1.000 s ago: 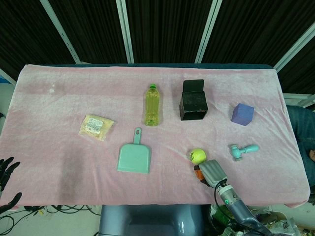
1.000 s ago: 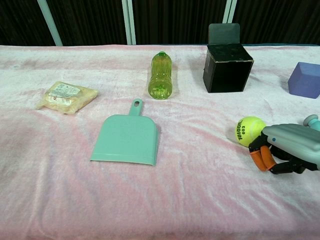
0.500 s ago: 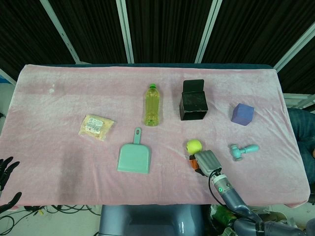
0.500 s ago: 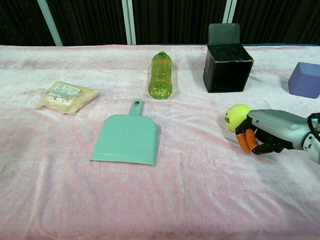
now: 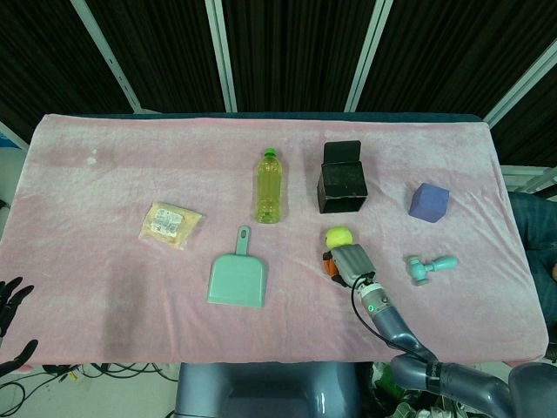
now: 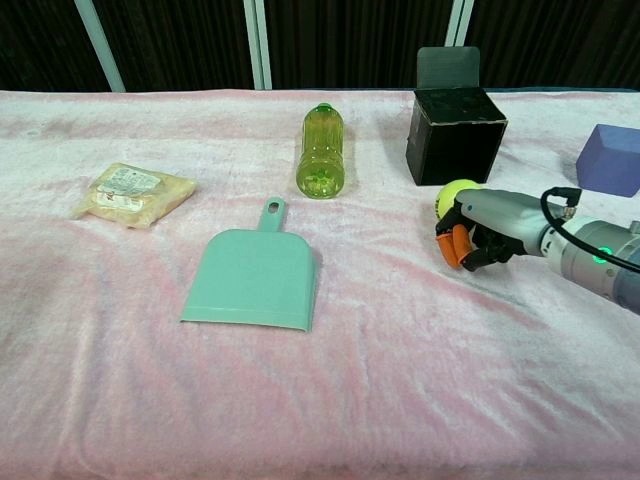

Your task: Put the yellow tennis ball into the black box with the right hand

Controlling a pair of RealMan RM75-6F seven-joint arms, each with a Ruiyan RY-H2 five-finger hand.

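Note:
The yellow tennis ball [image 5: 337, 236] [image 6: 452, 193] lies on the pink cloth just in front of the open black box [image 5: 342, 185] [image 6: 455, 130], whose lid flap stands up at the back. My right hand [image 5: 346, 261] [image 6: 480, 228] sits directly in front of the ball, touching or nearly touching it. Its orange-tipped fingers curl down toward the cloth and do not wrap the ball. My left hand [image 5: 10, 300] shows at the bottom left edge of the head view, off the table, fingers spread and empty.
A yellow-green bottle [image 5: 269, 185] [image 6: 321, 150] lies left of the box. A teal dustpan [image 5: 238, 280] [image 6: 255, 278] and a snack packet [image 5: 171, 224] [image 6: 133, 192] lie further left. A purple cube [image 5: 429, 202] [image 6: 610, 160] and a teal handled tool [image 5: 428, 266] lie to the right.
My right hand has moved away from the table's front edge toward the box. The ball has rolled ahead of it and now lies close to the box front.

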